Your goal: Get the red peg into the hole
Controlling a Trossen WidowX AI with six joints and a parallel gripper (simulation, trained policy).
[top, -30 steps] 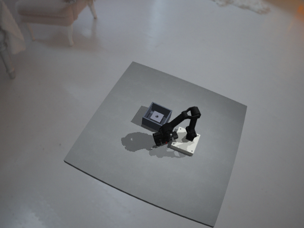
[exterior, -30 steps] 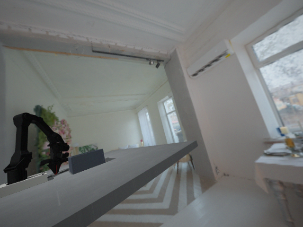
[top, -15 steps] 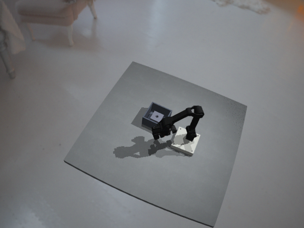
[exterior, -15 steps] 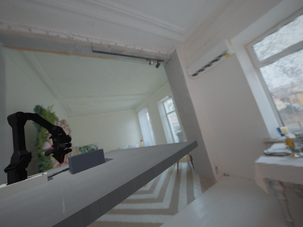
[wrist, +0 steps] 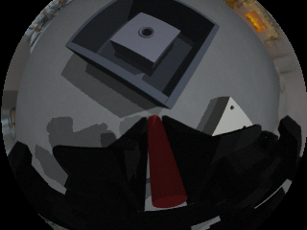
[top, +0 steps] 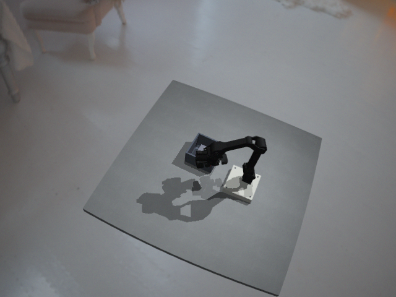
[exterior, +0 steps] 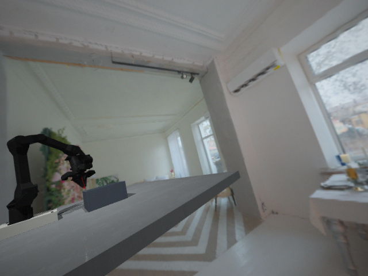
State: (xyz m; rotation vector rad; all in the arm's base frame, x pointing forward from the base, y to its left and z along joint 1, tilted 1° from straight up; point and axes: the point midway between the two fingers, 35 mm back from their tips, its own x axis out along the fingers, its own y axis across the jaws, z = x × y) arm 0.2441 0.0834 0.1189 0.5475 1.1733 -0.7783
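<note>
Gripper clamped on red peg, tip protruding, presumably so it can enter the plate hole first.

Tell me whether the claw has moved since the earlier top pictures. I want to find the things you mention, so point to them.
Yes. The claw (top: 202, 158) (exterior: 83, 184) (wrist: 154, 121) has shifted toward the box (top: 190, 158) (exterior: 105, 196) (wrist: 120, 73); in the top view it now covers part of it.
</note>
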